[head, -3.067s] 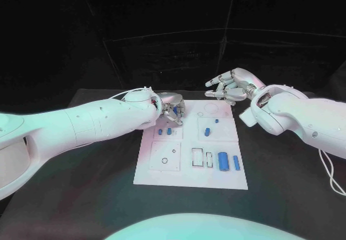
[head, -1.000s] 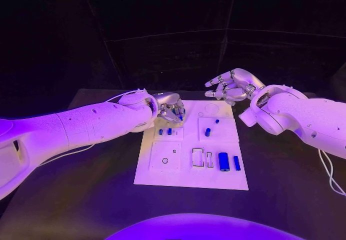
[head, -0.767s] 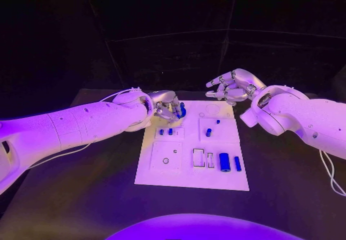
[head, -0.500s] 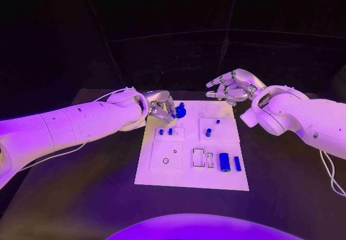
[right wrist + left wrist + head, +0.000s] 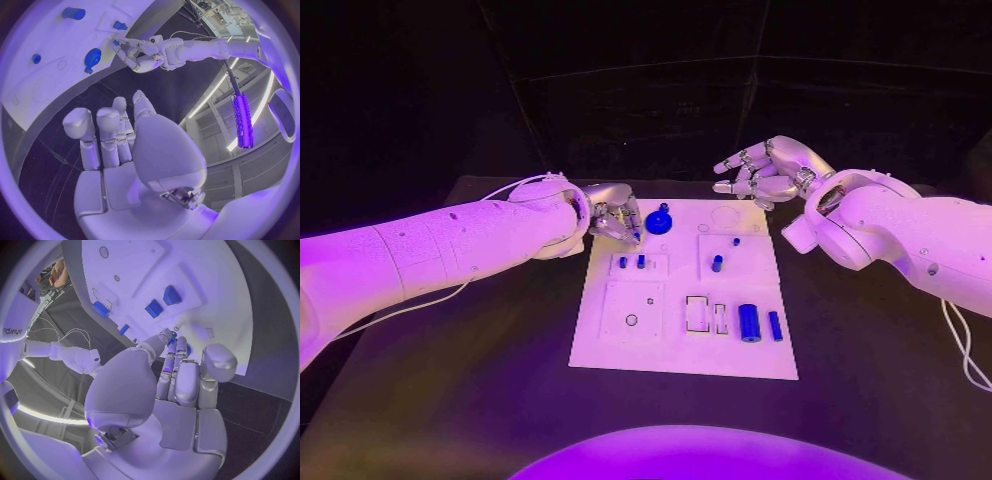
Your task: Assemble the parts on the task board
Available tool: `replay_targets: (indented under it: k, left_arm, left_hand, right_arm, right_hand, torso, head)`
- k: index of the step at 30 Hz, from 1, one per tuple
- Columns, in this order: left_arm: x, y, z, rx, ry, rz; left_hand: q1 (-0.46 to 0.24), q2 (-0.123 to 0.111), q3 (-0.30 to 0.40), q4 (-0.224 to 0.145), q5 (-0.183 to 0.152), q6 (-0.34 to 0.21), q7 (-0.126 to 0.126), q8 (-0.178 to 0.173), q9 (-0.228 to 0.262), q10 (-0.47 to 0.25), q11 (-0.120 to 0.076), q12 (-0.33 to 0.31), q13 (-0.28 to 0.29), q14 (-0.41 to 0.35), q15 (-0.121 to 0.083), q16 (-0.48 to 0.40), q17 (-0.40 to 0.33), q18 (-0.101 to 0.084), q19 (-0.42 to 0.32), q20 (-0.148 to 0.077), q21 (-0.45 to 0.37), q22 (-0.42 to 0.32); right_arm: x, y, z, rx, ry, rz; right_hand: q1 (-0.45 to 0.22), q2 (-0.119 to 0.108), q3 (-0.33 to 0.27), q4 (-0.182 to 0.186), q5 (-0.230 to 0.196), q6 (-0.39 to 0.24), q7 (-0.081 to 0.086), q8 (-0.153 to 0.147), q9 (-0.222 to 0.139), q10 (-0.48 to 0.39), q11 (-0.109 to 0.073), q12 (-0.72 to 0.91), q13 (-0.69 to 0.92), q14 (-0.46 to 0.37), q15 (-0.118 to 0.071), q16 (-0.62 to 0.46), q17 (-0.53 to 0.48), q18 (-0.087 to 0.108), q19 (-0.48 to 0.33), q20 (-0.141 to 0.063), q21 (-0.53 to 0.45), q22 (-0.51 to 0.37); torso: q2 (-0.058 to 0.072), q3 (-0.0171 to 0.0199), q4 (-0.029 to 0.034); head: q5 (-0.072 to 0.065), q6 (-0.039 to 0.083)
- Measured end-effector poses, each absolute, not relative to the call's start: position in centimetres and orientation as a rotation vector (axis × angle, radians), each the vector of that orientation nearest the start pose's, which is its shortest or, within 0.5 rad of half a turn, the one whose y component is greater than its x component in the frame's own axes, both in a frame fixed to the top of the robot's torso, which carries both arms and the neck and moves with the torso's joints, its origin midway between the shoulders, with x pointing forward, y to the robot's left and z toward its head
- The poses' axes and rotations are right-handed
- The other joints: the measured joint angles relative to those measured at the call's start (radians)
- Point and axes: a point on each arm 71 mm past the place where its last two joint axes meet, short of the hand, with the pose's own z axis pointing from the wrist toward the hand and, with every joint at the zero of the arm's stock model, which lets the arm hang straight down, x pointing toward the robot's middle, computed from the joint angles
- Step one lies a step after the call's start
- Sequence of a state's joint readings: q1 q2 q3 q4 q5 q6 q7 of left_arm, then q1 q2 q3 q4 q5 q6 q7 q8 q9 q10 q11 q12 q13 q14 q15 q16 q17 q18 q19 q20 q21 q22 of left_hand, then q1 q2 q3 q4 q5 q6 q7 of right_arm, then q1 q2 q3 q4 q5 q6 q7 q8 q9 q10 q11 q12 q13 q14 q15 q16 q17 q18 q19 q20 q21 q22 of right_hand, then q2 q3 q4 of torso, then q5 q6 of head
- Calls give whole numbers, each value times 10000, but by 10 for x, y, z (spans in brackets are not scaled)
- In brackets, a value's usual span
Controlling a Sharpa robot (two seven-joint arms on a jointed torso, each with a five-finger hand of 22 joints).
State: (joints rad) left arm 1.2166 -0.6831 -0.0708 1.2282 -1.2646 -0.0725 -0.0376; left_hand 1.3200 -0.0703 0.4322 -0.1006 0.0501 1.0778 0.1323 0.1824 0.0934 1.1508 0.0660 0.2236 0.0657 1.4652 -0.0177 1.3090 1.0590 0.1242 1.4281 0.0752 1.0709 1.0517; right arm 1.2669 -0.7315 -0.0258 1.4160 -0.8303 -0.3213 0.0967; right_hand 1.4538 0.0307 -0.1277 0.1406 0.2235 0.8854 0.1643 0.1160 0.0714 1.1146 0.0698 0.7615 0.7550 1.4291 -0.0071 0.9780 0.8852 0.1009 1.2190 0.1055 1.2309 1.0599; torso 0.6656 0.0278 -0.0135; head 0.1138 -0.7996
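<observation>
Violet-purple light washes the whole scene. Head view: background almost black, only faint lines visible behind the dark desk (image 5: 473,400). The flat white rectangular task board (image 5: 678,350) is the brightest surface, evenly lit, with soft glare and little shadow. The glossy white arm shells show broad highlights. Focus is reasonably sharp at the centre.

Wrist views: full fisheye circles in dark frames; straight board edges bend strongly toward the rim. A bright purple strip lamp (image 5: 241,122) and curved pale light lines glow. Silver left robot hand (image 5: 181,382) shows soft highlights.
</observation>
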Motion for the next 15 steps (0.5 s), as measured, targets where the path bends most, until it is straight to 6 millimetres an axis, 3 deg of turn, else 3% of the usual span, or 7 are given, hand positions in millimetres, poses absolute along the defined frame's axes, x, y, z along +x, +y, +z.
replay_targets:
  k: [15]
  left_arm:
    - [533, 200, -226, 585, 19777, -6398]
  left_hand:
    - [0, 0, -1, 0, 0, -1, 0, 0, -9, 0, 0, 0, 0, 0, 0, 0, -24, 1, 0, 0, 0, -2]
  right_arm:
    - [517, -173, -151, 3115, 16393, 10977]
  right_hand:
    - [0, 0, 0, 0, 0, 0, 0, 0, 0, 0, 0, 0, 0, 0, 0, 0, -1, -1, 0, 0, 0, 0]
  torso:
    - [1, 0, -1]
  head:
    - [-26, -12]
